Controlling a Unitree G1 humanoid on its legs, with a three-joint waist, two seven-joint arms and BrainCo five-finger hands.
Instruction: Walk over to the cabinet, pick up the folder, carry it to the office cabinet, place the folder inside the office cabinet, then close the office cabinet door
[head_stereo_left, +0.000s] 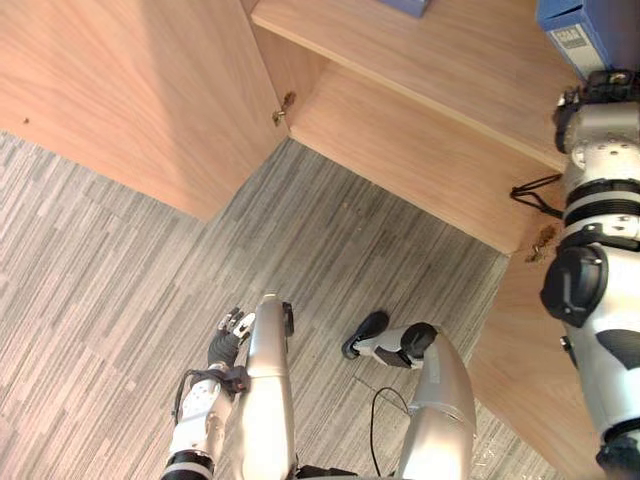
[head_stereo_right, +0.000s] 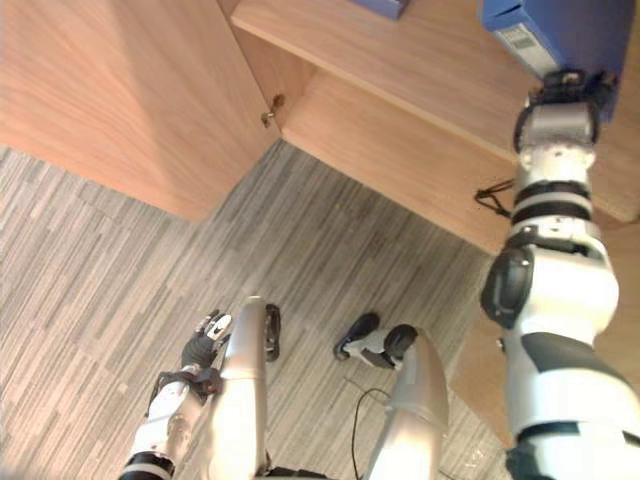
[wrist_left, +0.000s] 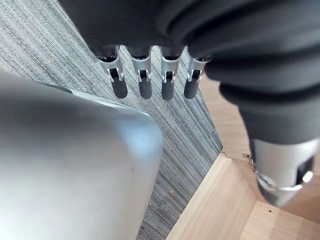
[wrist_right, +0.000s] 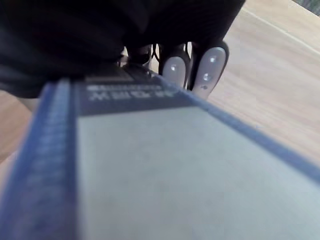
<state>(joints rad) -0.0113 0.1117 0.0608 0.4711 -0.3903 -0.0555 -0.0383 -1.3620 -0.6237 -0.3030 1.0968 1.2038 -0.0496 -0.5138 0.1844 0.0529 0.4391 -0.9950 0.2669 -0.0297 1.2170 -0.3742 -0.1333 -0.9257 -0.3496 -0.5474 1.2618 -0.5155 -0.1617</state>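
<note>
Black-banded silver-grey arms (head_stereo_right: 555, 290); the left hand (wrist_left: 150, 25) has a dark ribbed cover and silver, dark-tipped fingers (wrist_left: 145, 85).

blue folder (head_stereo_right: 560, 22) with white label (head_stereo_right: 522, 40), gripped over upper shelf (head_stereo_left: 400, 60) of wooden office cabinet (head_stereo_left: 400, 150), door (head_stereo_left: 130, 90) open.

a light wooden office cabinet stands open, its flat wooden door (head_stereo_right: 120, 100) swung out to the left, with a small metal hinge (head_stereo_right: 268, 112) at the inner corner. an upper wooden shelf (head_stereo_right: 400, 60) lies above a lower wooden board (head_stereo_right: 400, 150). at the top right the right hand (head_stereo_right: 568, 88) is up against the lower end of a blue folder (head_stereo_right: 560, 30) with a white label, over the upper shelf. another blue object (head_stereo_right: 380, 6) pokes in at the top edge. the left hand (head_stereo_right: 205, 342) hangs low above the grey striped carpet (head_stereo_right: 90, 290), fingers loose.
</note>
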